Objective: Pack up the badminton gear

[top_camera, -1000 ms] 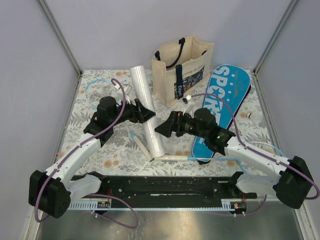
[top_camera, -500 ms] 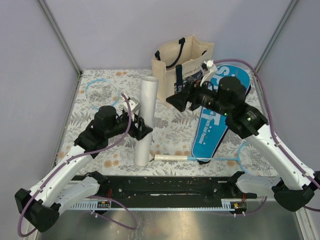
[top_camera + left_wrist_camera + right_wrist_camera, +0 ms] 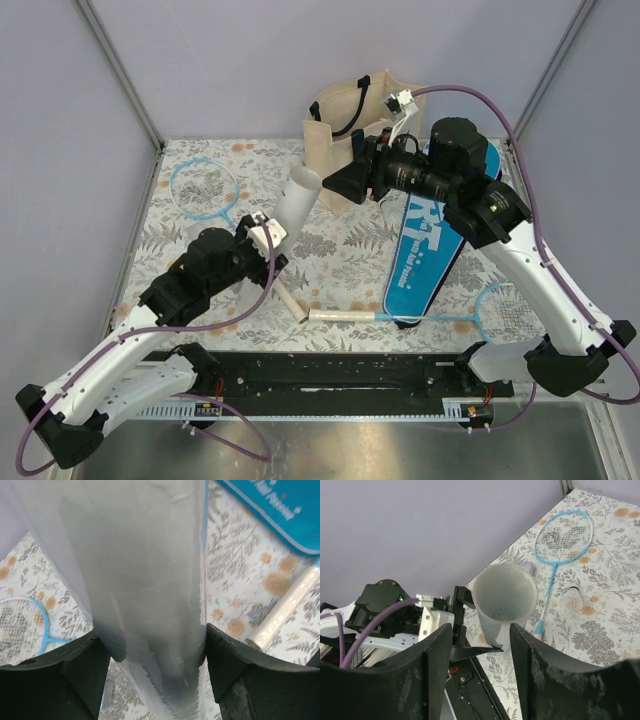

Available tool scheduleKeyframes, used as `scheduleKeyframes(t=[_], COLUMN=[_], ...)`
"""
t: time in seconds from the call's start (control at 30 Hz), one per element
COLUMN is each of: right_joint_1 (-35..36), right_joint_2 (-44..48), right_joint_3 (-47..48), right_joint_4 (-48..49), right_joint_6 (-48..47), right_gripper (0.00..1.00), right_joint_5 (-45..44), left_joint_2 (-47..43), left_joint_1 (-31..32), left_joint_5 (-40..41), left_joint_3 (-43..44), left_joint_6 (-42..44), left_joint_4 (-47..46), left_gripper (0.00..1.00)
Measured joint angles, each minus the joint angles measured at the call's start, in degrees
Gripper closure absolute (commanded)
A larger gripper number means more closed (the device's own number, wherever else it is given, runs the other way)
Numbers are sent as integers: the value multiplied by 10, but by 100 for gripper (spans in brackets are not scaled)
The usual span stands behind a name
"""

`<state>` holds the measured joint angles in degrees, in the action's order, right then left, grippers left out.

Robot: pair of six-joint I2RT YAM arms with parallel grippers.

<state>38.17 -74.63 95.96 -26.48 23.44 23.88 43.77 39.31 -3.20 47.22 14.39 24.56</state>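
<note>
The case (image 3: 428, 255) lies flat at the right. Only the white letters "RT" show past the right arm, and the smaller print is unreadable. The tote (image 3: 335, 110) stands at far centre with its inside hidden. The tube (image 3: 292, 203) is at left centre, tilted, with its open top toward the far right. The left gripper (image 3: 262, 238) clamps its lower part. The right gripper (image 3: 338, 182) sits just beside the tube mouth, jaws apart and holding nothing. The far racket (image 3: 205, 185) lies at the left, the near racket (image 3: 500, 315) at the right. The shuttlecock (image 3: 575, 598) lies beside the far racket.

Glossy tube (image 3: 298, 195) (translucent plastic), matt cloth tote (image 3: 325, 140)
</note>
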Motion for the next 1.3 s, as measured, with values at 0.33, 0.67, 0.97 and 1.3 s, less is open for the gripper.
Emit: scheduleKeyframes(t=[0.33, 0.67, 0.97, 1.3], right_joint_1=[0, 0, -1, -6], right_joint_2=[-49, -111, -110, -103], right_joint_3=[35, 46, 29, 29], right_joint_4=[-15, -42, -46, -49], right_joint_6=[-6, -6, 0, 24], right_gripper=[47, 67, 100, 100], right_joint_5=[57, 123, 133, 135], left_joint_2=[17, 5, 5, -17], left_joint_1=[45, 60, 64, 68], left_joint_5=[81, 90, 97, 101], left_joint_3=[0, -3, -10, -19], left_joint_6=[53, 52, 51, 47], left_joint_4=[44, 52, 65, 56], left_gripper=[53, 53, 55, 59])
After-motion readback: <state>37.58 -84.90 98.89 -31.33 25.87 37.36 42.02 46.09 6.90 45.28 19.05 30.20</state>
